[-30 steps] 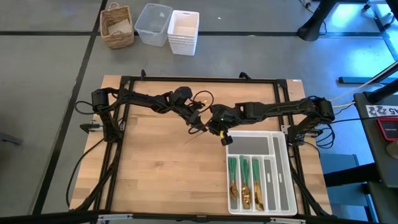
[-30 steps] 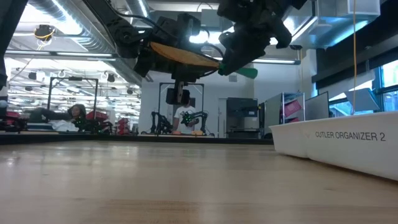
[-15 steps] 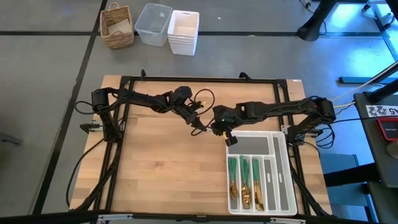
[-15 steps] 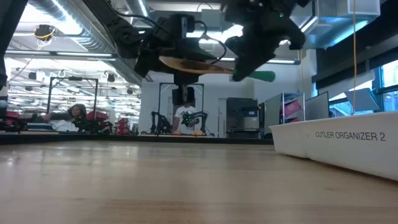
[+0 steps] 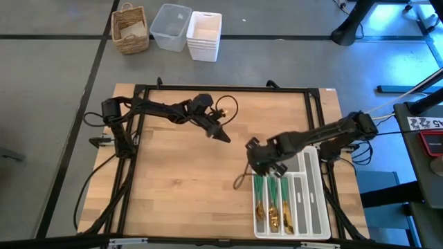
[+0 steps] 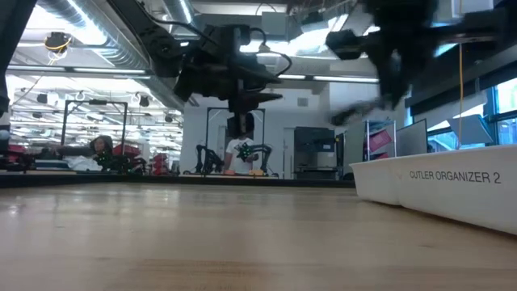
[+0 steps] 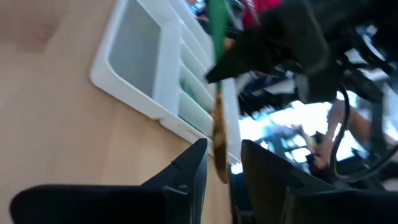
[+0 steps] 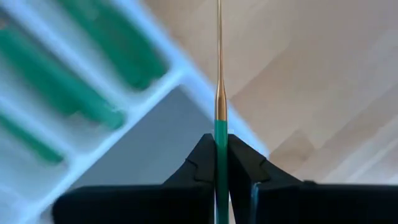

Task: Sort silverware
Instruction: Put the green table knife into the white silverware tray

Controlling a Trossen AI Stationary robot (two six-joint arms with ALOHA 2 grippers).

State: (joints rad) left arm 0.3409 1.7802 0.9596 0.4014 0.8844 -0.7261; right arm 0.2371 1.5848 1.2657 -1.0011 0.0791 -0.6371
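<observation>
Wooden table [image 5: 173,187] w/ white tray [image 5: 315,207] on its right side. Right gripper [image 5: 257,166], at tray's left edge, pinches a gold knife [image 8: 219,74] by its green handle. Left gripper [image 5: 225,138] is parted, empty, mid-table. Risk: knife could catch the tray wall & slip.

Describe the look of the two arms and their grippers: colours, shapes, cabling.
Both arms are dark, nearly black, built of slim jointed segments. Thin black cables run along the left arm and loop near its wrist; more cables trail down the table frame. The right arm looks the same. The right gripper has two black, wedge-shaped fingers with flat inner faces; the left gripper matches it.
</observation>
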